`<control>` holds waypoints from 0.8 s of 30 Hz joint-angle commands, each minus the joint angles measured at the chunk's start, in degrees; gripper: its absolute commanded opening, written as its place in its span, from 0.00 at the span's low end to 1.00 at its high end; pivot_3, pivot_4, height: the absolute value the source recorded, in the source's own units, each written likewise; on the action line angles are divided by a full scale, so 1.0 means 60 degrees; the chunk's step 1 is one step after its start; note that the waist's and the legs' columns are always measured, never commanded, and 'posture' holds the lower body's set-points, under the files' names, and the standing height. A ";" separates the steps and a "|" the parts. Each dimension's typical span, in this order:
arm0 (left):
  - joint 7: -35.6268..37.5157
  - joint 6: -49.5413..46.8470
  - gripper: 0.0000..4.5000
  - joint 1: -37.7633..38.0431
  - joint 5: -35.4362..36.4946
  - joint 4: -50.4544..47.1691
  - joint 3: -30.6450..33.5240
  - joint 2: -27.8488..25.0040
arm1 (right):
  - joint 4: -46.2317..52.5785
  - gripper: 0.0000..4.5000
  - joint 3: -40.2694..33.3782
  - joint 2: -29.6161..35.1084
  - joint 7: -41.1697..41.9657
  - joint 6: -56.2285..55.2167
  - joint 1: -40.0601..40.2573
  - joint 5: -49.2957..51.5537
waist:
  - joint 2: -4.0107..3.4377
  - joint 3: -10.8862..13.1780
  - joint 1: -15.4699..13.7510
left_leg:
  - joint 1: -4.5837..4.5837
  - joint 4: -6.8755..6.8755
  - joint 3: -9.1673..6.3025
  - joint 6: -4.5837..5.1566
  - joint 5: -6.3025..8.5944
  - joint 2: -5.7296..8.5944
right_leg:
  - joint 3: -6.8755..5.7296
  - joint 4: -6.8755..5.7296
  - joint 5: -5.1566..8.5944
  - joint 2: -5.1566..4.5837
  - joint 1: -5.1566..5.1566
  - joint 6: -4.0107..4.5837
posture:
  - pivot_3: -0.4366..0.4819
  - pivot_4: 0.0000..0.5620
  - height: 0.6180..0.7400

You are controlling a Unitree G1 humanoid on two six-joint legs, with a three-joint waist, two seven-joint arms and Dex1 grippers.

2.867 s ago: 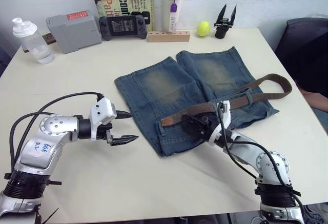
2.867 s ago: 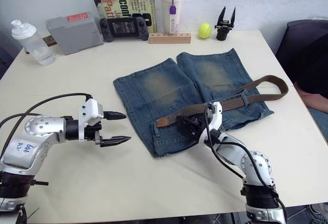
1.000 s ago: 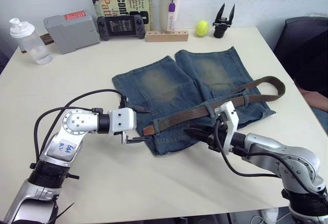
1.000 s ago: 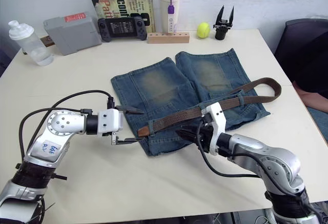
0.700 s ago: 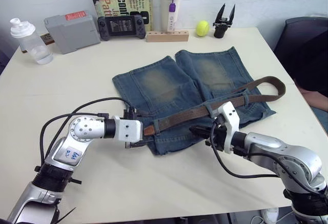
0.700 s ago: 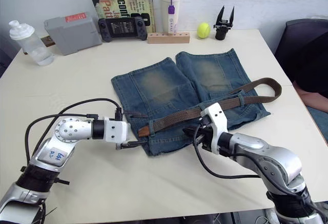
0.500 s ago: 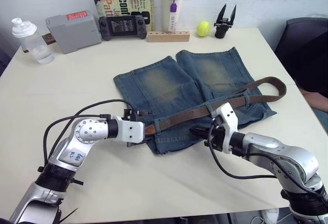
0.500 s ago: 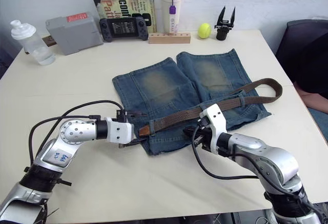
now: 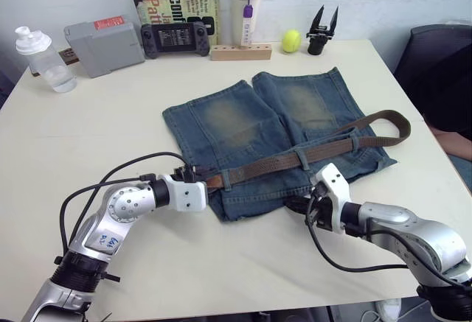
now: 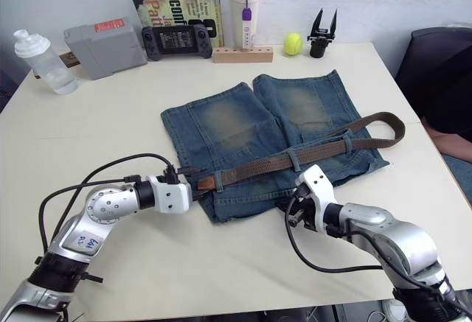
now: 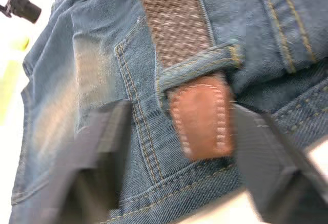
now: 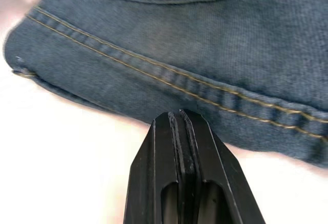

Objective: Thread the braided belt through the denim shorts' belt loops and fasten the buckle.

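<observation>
While the left gripper (image 11: pixel 174 147) stands open astride its tan tip, one braided belt (image 9: pixel 295 159) runs crosswise along the denim shorts (image 9: pixel 273 116) waistband. Three belt loops (image 9: pixel 303 158) hold it. The right gripper (image 12: pixel 183 131) is closed, empty.

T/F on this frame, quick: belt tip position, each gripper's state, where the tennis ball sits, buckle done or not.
1. The tan tip of the braided belt pokes out of a belt loop. True.
2. The left gripper is shut on the tip. False: it is open, one finger on each side of the tip.
3. The right gripper is shut, holding nothing. True.
4. The tennis ball lies on the denim shorts. False: it lies on the table beyond them.
5. The buckle is fastened. False: the belt's ends are apart.
</observation>
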State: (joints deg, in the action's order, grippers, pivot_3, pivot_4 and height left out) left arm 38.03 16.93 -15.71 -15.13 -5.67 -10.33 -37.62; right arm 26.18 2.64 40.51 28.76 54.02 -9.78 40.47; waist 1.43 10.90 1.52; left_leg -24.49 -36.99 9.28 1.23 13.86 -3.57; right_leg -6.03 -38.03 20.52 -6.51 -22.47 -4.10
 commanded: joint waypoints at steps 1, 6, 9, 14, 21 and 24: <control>-0.0558 0.0676 0.25 -0.0045 -0.0646 0.0102 -0.0117 -0.0023 | -0.0064 0.00 0.0021 -0.0120 0.0136 -0.0112 -0.0260 -0.0251 | 0.0000 0.0000 -0.0006 | 0.0000 -0.0002 0.0000 0.0000 0.0000 0.0000 | 0.0000 0.0000 0.0000 0.0000 0.0001 0.0000 | 0.48 0.27 0.75; -0.0927 0.0989 0.01 0.0166 -0.0993 0.0117 0.0011 -0.0136 | -0.0127 0.00 -0.0055 -0.0277 -0.0042 -0.0053 -0.0319 -0.0535 | 0.0000 0.0000 -0.0008 | 0.0000 -0.0003 -0.0001 0.0009 0.0006 0.0000 | 0.0000 -0.0001 -0.0001 -0.0002 0.0002 0.0000 | 0.48 0.27 0.75; -0.1141 0.1122 0.01 0.0423 -0.1226 -0.0083 0.0266 -0.0422 | -0.0384 0.00 0.0065 -0.0317 -0.0206 0.0143 -0.0384 -0.0826 | 0.0000 0.0000 0.0020 | 0.0001 -0.0001 -0.0001 0.0009 0.0005 -0.0001 | 0.0000 -0.0004 0.0000 -0.0002 0.0001 0.0001 | 0.48 0.27 0.75; -0.1554 0.1276 0.01 0.0978 -0.1491 -0.0506 0.0833 -0.0904 | -0.1022 0.00 0.0535 -0.0405 -0.0304 0.0281 -0.0297 -0.1374 | 0.0013 -0.0013 0.0028 | 0.0015 0.0002 -0.0002 0.0011 0.0007 -0.0004 | 0.0001 -0.0004 -0.0001 -0.0002 0.0009 0.0001 | 0.48 0.27 0.75; -0.2358 0.1725 0.01 0.2607 -0.1574 -0.0616 0.2741 -0.1886 | -0.1573 0.00 0.0602 -0.0755 -0.0117 0.0598 -0.0705 -0.1382 | 0.0060 -0.0044 0.0106 | 0.0049 0.0016 -0.0001 0.0033 0.0037 -0.0027 | 0.0004 0.0001 -0.0010 -0.0002 0.0023 0.0024 | 0.48 0.27 0.75; -0.2632 0.2036 0.01 0.3467 -0.1087 -0.0310 0.3818 -0.2129 | -0.1758 0.00 0.0714 -0.0751 0.0077 0.0662 -0.0937 -0.1384 | 0.0058 -0.0046 0.0145 | 0.0050 0.0023 -0.0001 0.0031 0.0039 -0.0027 | 0.0003 0.0003 -0.0008 -0.0002 0.0020 0.0029 | 0.48 0.27 0.75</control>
State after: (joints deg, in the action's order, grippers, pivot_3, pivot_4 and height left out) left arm 24.16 28.31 4.27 -24.14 -8.01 8.01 -50.01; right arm 19.69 5.33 35.66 30.11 56.00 -16.05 34.88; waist 1.78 10.62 2.38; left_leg -24.18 -36.84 9.28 1.34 14.13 -3.73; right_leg -6.01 -38.00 20.47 -6.53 -22.35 -3.92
